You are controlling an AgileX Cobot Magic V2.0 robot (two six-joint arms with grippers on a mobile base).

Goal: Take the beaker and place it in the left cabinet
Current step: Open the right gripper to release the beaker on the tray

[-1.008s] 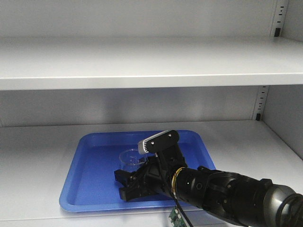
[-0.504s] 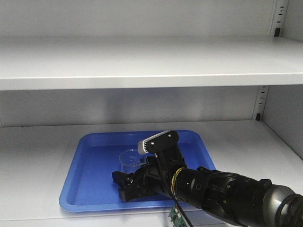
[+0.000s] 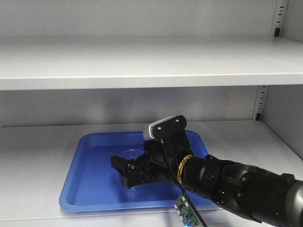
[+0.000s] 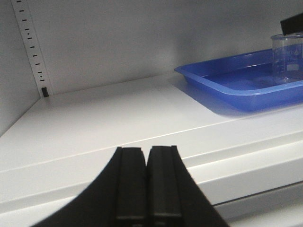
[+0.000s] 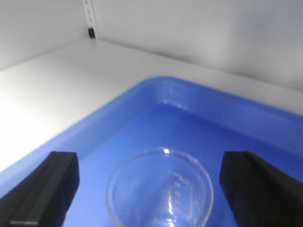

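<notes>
The clear glass beaker point(image 3: 132, 156) stands upright in a blue tray point(image 3: 90, 187) on the left cabinet's lower shelf point(image 3: 38, 142). My right gripper point(image 3: 122, 171) is open, with one black finger on each side of the beaker and a gap between each finger and the glass. From the right wrist, the beaker point(image 5: 161, 189) sits between the spread fingers point(image 5: 45, 184) of the right gripper point(image 5: 150, 161). My left gripper point(image 4: 147, 151) is shut and empty, low over the shelf's front edge point(image 4: 118, 118), left of the tray point(image 4: 222, 80) and the beaker point(image 4: 287, 59).
An upper shelf point(image 3: 142, 61) spans the cabinet above the tray. Slotted rails run up the back corners point(image 3: 259, 101) point(image 4: 31, 47). A small green circuit board point(image 3: 186, 212) hangs under my right arm. Bare grey shelf lies on both sides of the tray.
My right wrist has risen and shifted slightly right. Its fingers have opened wide and now straddle the beaker.
</notes>
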